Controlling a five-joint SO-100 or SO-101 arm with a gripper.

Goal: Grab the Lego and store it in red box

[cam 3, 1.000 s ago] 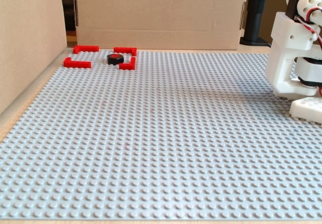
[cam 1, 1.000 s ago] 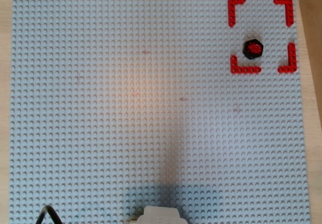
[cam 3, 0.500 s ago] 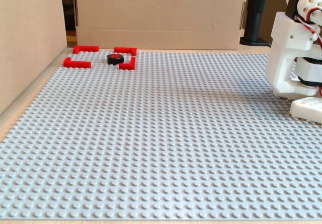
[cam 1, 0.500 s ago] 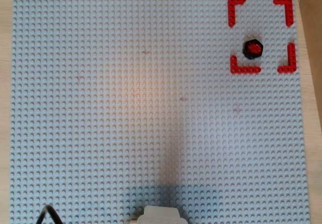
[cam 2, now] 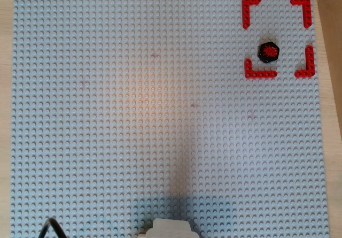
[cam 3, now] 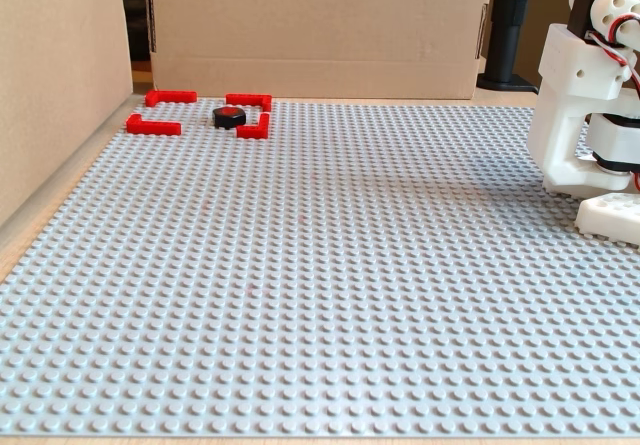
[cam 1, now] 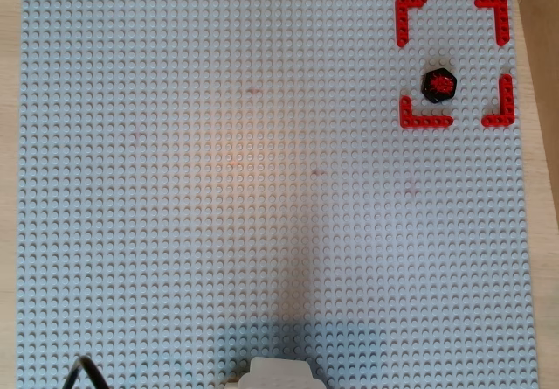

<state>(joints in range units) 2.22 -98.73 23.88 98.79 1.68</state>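
Four thin red L-shaped brackets forming the red box (cam 1: pixel 453 60) enclose the small black hexagonal Lego (cam 1: pixel 439 84), red-centred face up; gripper out of view, state indeterminable.

Black hexagonal Lego (cam 1: pixel 439 84), red gear face up, inside the red box (cam 1: pixel 425 121) near its lower-left bracket in both overhead views

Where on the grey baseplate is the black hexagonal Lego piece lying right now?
In both overhead views the black hexagonal Lego piece lies red side up at the top right, inside the red box, close to its lower left bracket.
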